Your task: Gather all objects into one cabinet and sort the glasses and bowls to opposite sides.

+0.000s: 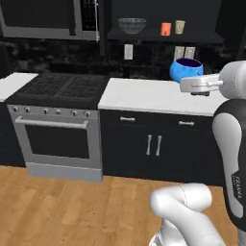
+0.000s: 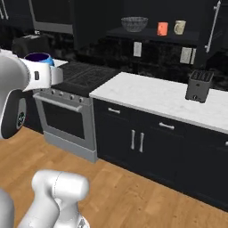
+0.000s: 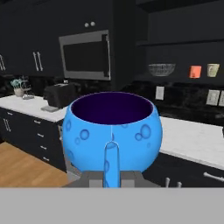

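1. I saw the black range [image 1: 57, 120] with its oven door at the left of the left base view, set against the white counter [image 1: 144, 96] over dark base cupboards.
2. The open cabinet [image 2: 151, 33] hung above that counter, its dark shelf at the top of both base views and its tall door [image 2: 217, 26] with the long pale bar handle swung out at the right of the right base view.
3. A microwave [image 3: 85, 54] sat under the upper cupboards in the hand view.
4. A dark toaster [image 2: 199, 85] stood on the counter, well right of the shelf's contents.
5. The grey bowl [image 1: 132, 25] rested at the left end of the shelf.
6. The blue bowl [image 3: 111, 129] was up in the air above the counter, ahead of the wrist, below the shelf and apart from it.
7. My gripper [image 3: 111, 177] was clenched on the blue bowl, its handle-like tab running down between the fingers.
8. The orange cup [image 1: 166, 29] stood on the shelf right of the grey bowl.
9. The beige cup [image 1: 179, 27] stood just beside the orange one, on its right.
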Controlling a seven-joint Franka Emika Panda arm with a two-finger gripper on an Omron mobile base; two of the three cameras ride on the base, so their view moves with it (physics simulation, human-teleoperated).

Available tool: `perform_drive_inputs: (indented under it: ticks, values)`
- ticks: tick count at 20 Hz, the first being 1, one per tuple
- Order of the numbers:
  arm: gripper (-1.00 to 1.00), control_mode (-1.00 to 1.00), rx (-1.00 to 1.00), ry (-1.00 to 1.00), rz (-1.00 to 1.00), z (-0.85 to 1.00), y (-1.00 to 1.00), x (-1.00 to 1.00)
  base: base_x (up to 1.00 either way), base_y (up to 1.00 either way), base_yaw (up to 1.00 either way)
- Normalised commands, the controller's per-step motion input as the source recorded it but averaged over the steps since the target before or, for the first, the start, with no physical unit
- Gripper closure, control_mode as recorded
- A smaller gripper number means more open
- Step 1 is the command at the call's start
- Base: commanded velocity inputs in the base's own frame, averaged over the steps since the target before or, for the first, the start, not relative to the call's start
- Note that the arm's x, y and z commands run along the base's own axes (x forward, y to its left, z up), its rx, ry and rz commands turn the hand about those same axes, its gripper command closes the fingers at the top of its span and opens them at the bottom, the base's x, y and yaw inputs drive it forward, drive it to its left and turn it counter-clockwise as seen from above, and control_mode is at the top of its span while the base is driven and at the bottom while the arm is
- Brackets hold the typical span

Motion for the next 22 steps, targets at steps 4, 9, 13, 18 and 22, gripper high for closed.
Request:
perform_drive_inputs:
  ticks: [4,9,13,18,22]
  values:
    - [1.00,1.00,0.00,0.00,0.00,0.00,0.00,0.00,0.44,-0.06,-0.38]
    - [1.00,1.00,0.00,0.00,0.00,0.00,0.00,0.00,0.84,0.00,-0.34]
    - [1.00,1.00,0.00,0.00,0.00,0.00,0.00,0.00,0.94,0.00,-0.27]
    - [1.00,1.00,0.00,0.00,0.00,0.00,0.00,0.00,0.89,0.14,-0.29]
    - [1.00,1.00,0.00,0.00,0.00,0.00,0.00,0.00,0.41,0.56,-0.61]
